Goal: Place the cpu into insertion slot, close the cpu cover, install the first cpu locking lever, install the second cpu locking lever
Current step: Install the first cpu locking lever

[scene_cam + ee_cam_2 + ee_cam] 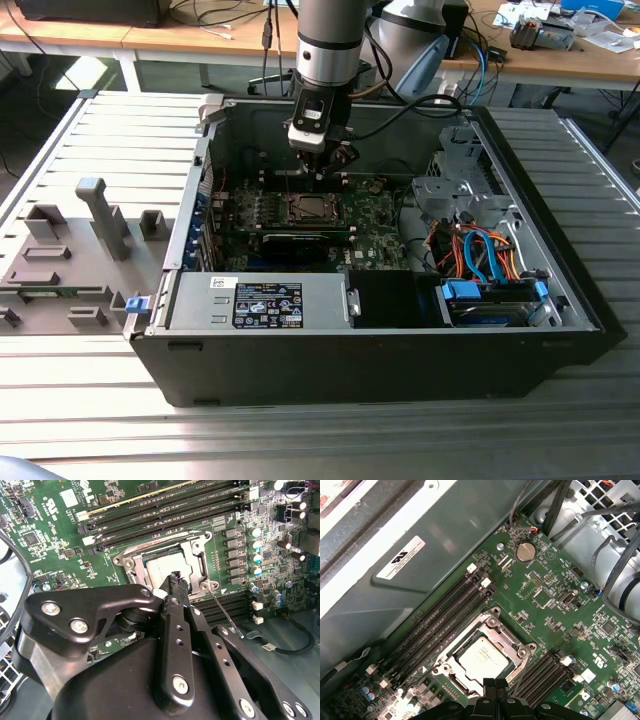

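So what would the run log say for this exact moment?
claw: shut, tips at insertion slot edge | cpu: in slot | cpu cover: down over cpu | locking lever: juts out beside slot

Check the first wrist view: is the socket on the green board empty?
No, a silver-grey chip lies in it, with the metal cover lying flat around the chip's top.

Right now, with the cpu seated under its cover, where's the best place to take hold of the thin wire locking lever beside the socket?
The locking lever is a thin wire slanting away from the cpu cover across the memory slots. Its bent free end, farthest from the pivot, looks best; come from above on the side away from the cover.
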Controlling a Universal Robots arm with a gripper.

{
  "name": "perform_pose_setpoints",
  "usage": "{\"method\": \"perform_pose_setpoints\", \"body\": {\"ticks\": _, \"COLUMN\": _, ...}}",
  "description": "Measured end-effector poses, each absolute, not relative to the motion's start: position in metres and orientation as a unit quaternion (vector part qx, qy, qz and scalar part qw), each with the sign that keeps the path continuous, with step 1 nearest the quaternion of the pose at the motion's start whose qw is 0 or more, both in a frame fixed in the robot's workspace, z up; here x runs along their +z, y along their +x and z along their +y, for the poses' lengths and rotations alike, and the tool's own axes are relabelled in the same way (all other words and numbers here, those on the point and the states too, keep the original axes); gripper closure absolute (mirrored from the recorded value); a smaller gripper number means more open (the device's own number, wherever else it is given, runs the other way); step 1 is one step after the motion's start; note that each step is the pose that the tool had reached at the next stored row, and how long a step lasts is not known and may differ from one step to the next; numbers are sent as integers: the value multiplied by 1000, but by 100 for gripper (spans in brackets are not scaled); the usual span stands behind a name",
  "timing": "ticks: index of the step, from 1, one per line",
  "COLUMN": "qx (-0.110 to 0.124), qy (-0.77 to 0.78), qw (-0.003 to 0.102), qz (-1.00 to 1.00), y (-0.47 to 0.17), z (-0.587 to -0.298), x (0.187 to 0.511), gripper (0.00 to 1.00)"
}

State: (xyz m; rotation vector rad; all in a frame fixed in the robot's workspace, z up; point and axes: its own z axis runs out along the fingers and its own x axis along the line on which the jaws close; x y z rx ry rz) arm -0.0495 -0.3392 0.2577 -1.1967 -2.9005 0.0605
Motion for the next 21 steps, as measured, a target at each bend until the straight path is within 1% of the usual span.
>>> {"method": "perform_pose_setpoints", "body": {"ticks": 21, "qx": 19, "qy": -376, "qw": 2, "qz": -926, "y": -49, "z": -339, "x": 258, "gripper": 89}}
